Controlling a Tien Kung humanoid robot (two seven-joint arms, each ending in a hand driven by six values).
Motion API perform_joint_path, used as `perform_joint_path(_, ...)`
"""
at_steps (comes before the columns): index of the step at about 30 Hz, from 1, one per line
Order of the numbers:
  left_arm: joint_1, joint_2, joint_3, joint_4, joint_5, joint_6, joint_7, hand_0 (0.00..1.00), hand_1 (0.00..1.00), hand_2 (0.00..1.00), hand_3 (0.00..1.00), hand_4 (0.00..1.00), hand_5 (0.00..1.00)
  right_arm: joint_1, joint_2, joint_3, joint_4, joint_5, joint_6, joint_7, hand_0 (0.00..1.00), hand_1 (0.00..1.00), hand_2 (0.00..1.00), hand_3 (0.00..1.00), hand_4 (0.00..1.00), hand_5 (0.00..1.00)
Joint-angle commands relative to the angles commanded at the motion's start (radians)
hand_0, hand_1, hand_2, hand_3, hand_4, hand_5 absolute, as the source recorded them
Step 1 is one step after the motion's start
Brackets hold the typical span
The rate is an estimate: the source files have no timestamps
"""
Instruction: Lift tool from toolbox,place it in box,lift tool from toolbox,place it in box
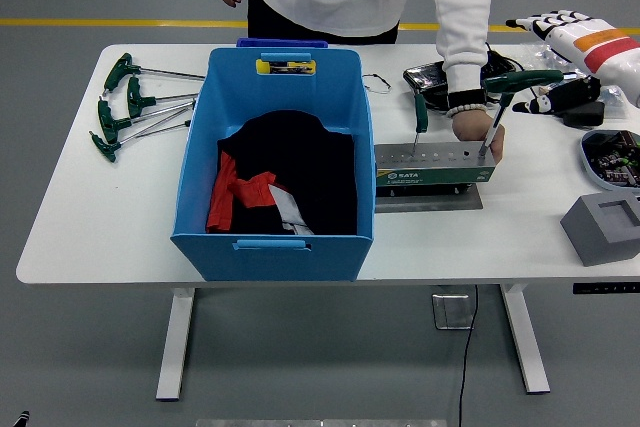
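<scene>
While person's hand [478, 127] steadies toolbox [421, 166], right hand [556, 55], fingers seemingly spread, nears T-handle tool [508, 92].

A person's hand [476, 130] blocks the toolbox [422, 166] behind its right end.

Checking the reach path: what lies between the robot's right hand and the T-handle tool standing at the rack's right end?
In the head view, nothing: a short stretch of bare table separates the right hand from the T-handle tool.

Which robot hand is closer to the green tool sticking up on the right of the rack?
The right hand. It reaches in just right of the tool's handle, not touching it. Only a fingertip of the left hand is in the picture, at the bottom left corner.
</scene>
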Motion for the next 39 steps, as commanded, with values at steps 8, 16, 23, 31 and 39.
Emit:
perform_joint_path(8, -0.005, -0.002, 0.002, 0.000, 0.001, -0.001, 0.000, 0.927, 0.941, 0.932, 0.782, 0.715, 0.817, 0.082, 0.067, -0.091, -0.175, 0.094, 0.060, 0.001, 0.919, 0.748, 0.681, 0.820, 0.998, 0.488)
perform_joint_path(16, -0.005, -0.002, 0.002, 0.000, 0.006, 0.000, 0.004, 0.926, 0.940, 0.931, 0.780, 0.715, 0.817, 0.134, 0.108, -0.164, -0.243, 0.116, 0.059, 0.015, 0.895, 0.694, 0.628, 0.777, 0.998, 0.519)
perform_joint_path(23, -0.009, -0.004, 0.011, 0.000, 0.000, -0.003, 0.000, 0.926, 0.940, 0.932, 0.779, 0.714, 0.816, 0.161, 0.143, -0.207, -0.317, 0.115, 0.102, -0.015, 0.818, 0.652, 0.599, 0.744, 0.998, 0.571)
perform_joint_path(31, -0.014, -0.003, 0.040, 0.000, -0.027, -0.010, -0.014, 0.925, 0.940, 0.930, 0.779, 0.714, 0.816, 0.169, 0.154, -0.225, -0.354, 0.138, 0.123, -0.036, 0.692, 0.567, 0.516, 0.673, 0.998, 0.700)
perform_joint_path(39, -0.019, -0.003, 0.051, 0.000, -0.037, -0.013, -0.019, 0.925, 0.939, 0.930, 0.773, 0.714, 0.803, 0.171, 0.152, -0.217, -0.378, 0.115, 0.131, -0.049, 0.613, 0.425, 0.377, 0.509, 0.998, 0.752)
